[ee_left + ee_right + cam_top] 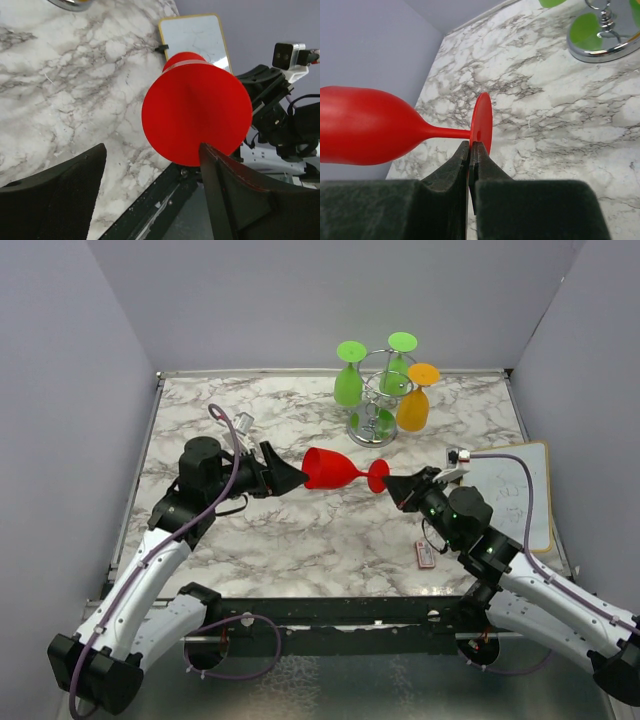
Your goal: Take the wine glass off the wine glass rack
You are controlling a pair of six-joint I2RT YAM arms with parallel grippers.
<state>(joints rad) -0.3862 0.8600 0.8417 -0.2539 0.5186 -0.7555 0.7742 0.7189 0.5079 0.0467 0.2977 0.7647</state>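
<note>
Over the middle of the table (pixel 290 540), we see the red wine glass (pixel 335 470) off the wine glass rack (pixel 372 426), held horizontal in the air, bowl to the left, foot to the right. The right tool (pixel 392 486) is clenched on the rim of the foot disc. The right wrist view shows both its jaws pinched flat on the thin red edge, with the stem running left to the bowl. The left tool (pixel 288 478) sits at the bowl end, spread wide, released. In the left wrist view its fingers (pixel 65 190) flank the bowl. Marble shows between one finger and the glass. The other finger overlaps the glass edge, and we cannot tell if it touches.

The rack stands upright at the far side of the table, right of centre, well apart from the red glass. Three glasses hang on it upside down: a green glass (pixel 348 380) on its left, a second green glass (pixel 400 365) at the far side, and an orange glass (pixel 415 402) on its right. A white board (pixel 520 490) lies at the right edge of the table. A small red-and-white item (pixel 425 555) lies on the table near the right tool; we cannot tell what it is.
</note>
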